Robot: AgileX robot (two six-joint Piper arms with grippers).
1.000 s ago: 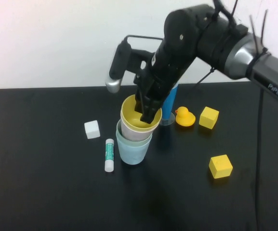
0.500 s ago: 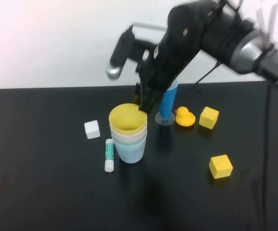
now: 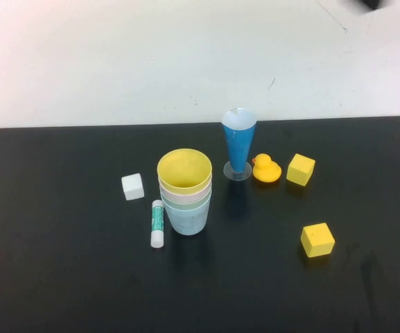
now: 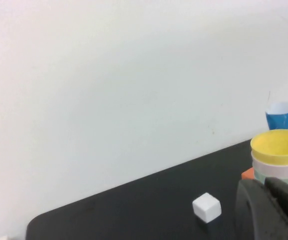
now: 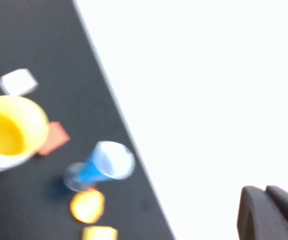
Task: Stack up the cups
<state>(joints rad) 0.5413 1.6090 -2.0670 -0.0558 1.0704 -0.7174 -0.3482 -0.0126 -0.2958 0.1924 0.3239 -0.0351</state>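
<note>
The four cups stand nested in one upright stack at the table's middle: yellow cup [image 3: 184, 170] on top, pink cup [image 3: 186, 195] under it, a green rim below that, and the light blue cup [image 3: 188, 218] at the bottom. The stack also shows in the left wrist view [image 4: 278, 145] and the right wrist view [image 5: 9, 131]. My left gripper [image 4: 265, 184] is shut and empty, raised above the table, to the side of the stack. My right gripper [image 5: 265, 190] is shut and empty, high above the table's far edge. Only a blurred bit of my right gripper shows in the high view, at the top edge.
A tall blue cone glass [image 3: 238, 142] stands right behind the stack, with a yellow duck [image 3: 266, 169] and a yellow cube [image 3: 300, 169] beside it. Another yellow cube [image 3: 317, 240] lies front right. A white cube [image 3: 132, 186] and a glue stick [image 3: 157, 223] lie left of the stack.
My right arm let go of the yellow cup, rose and swung up almost out of the high view. The yellow cup dropped fully into the stack.
</note>
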